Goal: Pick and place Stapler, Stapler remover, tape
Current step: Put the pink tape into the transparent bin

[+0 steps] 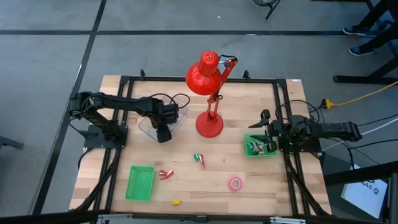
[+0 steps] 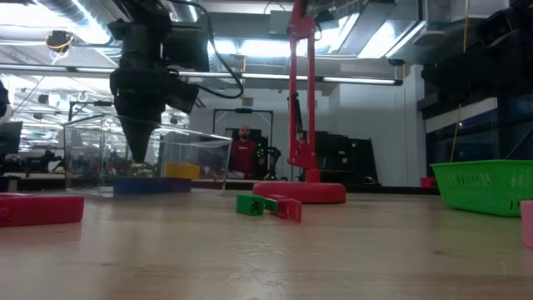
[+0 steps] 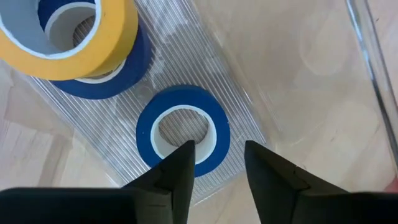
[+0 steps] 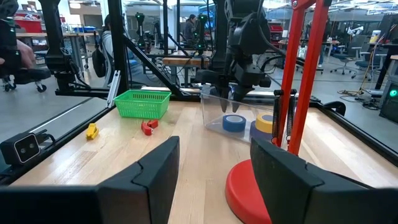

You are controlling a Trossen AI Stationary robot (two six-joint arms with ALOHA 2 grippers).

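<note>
My left gripper (image 3: 214, 162) is open and points down into a clear plastic tray (image 1: 163, 121), just above a blue tape roll (image 3: 182, 129) that lies flat on the tray floor. One fingertip stands over the roll's ring and the other outside it. The right wrist view shows a gap between the left gripper (image 4: 239, 93) and the blue tape roll (image 4: 234, 122). A yellow roll (image 3: 68, 31) is stacked on a second blue roll (image 3: 115, 78) beside it. A pink roll (image 1: 235, 183) lies on the table. My right gripper (image 4: 214, 168) is open and waits by a green basket (image 1: 260, 146).
A red desk lamp (image 1: 210, 93) stands mid-table between the arms, on its round base (image 1: 209, 126). A second green basket (image 1: 140, 182) sits near the front left. Small red-and-green pieces (image 1: 199, 160), a red piece (image 1: 166, 174) and a yellow piece (image 1: 176, 201) lie on the wood.
</note>
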